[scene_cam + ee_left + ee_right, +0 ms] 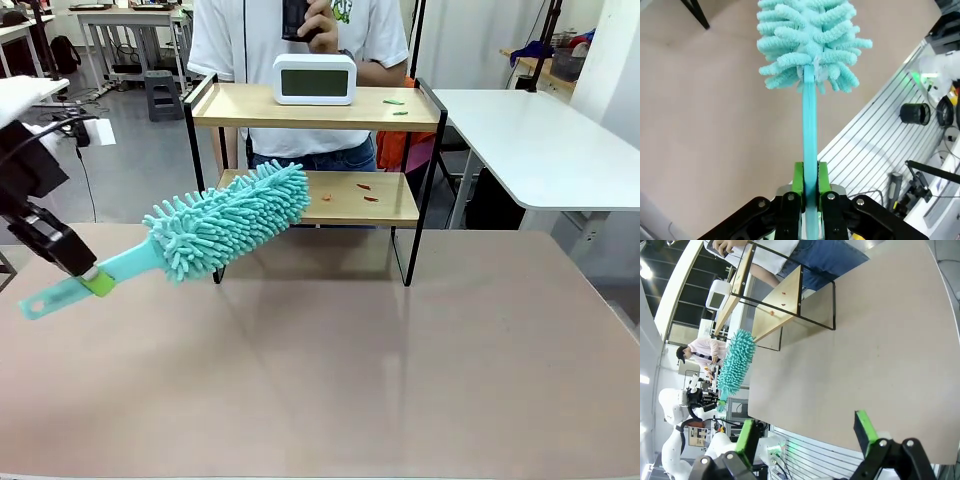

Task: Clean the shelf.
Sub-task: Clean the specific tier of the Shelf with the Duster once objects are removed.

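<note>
At left, our left gripper [96,281] pinches the teal duster [230,222] by its handle, its fluffy head near the lower board's left end of the shelf [315,108], which stands toward the table's [400,380] far side. Bare tabletop spreads in front. Our right gripper [806,430] hangs spread wide.

Grey floor [140,170]; white table [540,140] right of beige tabletop [400,380]; more white tables [130,14] far left
</note>
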You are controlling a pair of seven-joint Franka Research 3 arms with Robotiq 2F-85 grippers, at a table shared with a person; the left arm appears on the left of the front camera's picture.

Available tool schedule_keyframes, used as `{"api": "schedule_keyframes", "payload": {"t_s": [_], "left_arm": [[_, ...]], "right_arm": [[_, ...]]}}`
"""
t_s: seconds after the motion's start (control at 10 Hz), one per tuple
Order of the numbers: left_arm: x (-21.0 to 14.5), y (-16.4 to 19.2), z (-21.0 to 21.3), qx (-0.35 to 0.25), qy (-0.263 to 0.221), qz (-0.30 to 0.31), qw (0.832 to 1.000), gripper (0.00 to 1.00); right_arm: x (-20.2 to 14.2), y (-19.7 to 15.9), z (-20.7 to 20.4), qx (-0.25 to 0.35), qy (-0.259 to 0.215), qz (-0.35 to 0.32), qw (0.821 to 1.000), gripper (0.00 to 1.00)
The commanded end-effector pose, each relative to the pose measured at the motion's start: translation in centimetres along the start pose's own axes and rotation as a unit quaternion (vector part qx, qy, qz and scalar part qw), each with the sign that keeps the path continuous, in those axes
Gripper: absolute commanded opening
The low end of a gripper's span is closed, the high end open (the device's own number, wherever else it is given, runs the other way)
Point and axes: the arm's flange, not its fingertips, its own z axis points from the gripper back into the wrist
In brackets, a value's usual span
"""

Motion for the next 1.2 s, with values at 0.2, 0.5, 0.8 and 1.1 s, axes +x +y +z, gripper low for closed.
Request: {"api": "schedule_keyframes", "payload": {"t_s": [0.2,0.5,0.8,1.1], "left_arm": [[0.7,0.1,0.1,0.011,-0.036,0.031,0.999,0.12],[6.9,0.9,-2.0,0.068,-0.05,0.092,0.992,0.12],[11.1,2.0,-4.2,0.096,-0.023,0.111,0.989,0.12],[15.2,1.7,-6.4,0.112,-0.013,0.146,0.983,0.12]], "right_arm": [[0.1,0.1,0.0,0.009,-0.005,0.012,1.0,1.0],[0.1,0.1,0.0,0.009,-0.005,0.012,1.0,1.0],[0.1,0.1,0.0,0.009,-0.005,0.012,1.0,1.0],[0.1,0.1,0.0,0.009,-0.005,0.012,1.0,1.0]]}}
